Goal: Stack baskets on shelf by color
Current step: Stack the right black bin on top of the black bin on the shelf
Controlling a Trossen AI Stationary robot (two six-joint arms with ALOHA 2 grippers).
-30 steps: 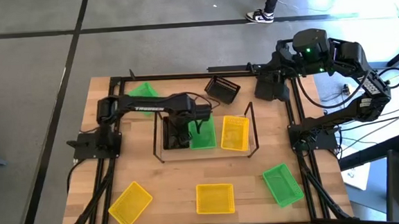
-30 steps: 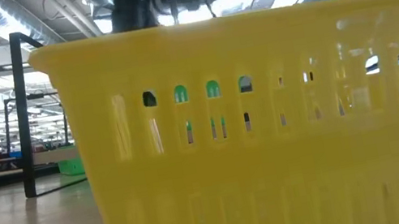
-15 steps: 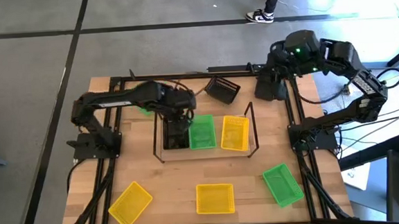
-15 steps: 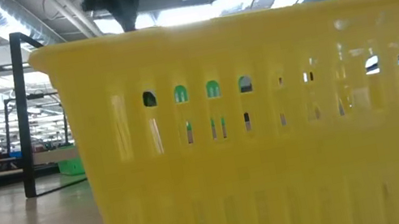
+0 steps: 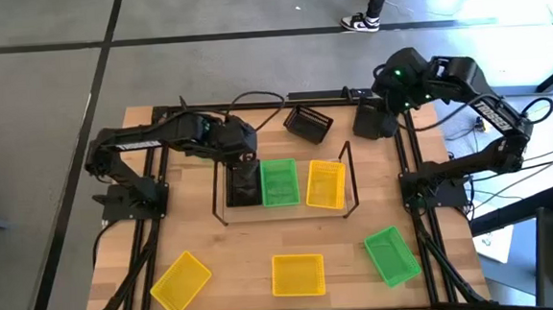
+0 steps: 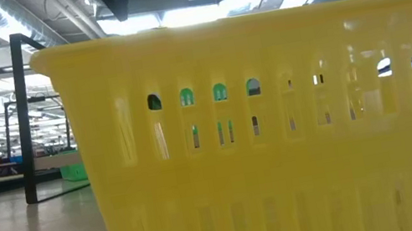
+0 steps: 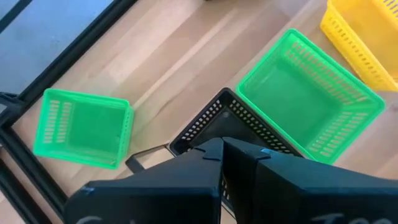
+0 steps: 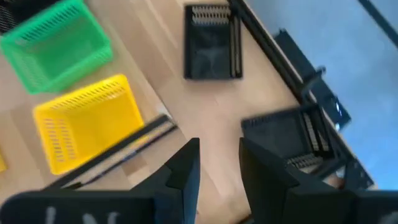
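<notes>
The shelf [image 5: 349,170] holds a black basket [image 5: 243,184], a green basket [image 5: 279,182] and a yellow basket [image 5: 325,185] side by side. My left gripper [image 5: 242,155] hovers shut over the black basket's [image 7: 219,117] far end and touches nothing. Another green basket [image 7: 81,127] sits behind the left arm near the far left. My right gripper [image 8: 219,158] is open above the far right corner [image 5: 388,92], over one loose black basket [image 8: 292,142], with a second black basket [image 8: 211,43] nearby.
Along the near edge lie two yellow baskets [image 5: 180,281] [image 5: 296,274] and a green basket [image 5: 391,256]. One yellow basket [image 6: 278,137] fills the low view. A black metal frame [image 5: 411,147] rings the tabletop. A person's feet [image 5: 364,20] show beyond the far edge.
My left gripper has drawn back out of the shelf, almost straight up, leaving the green basket in the middle slot. My right arm has come down a little above the far right corner.
</notes>
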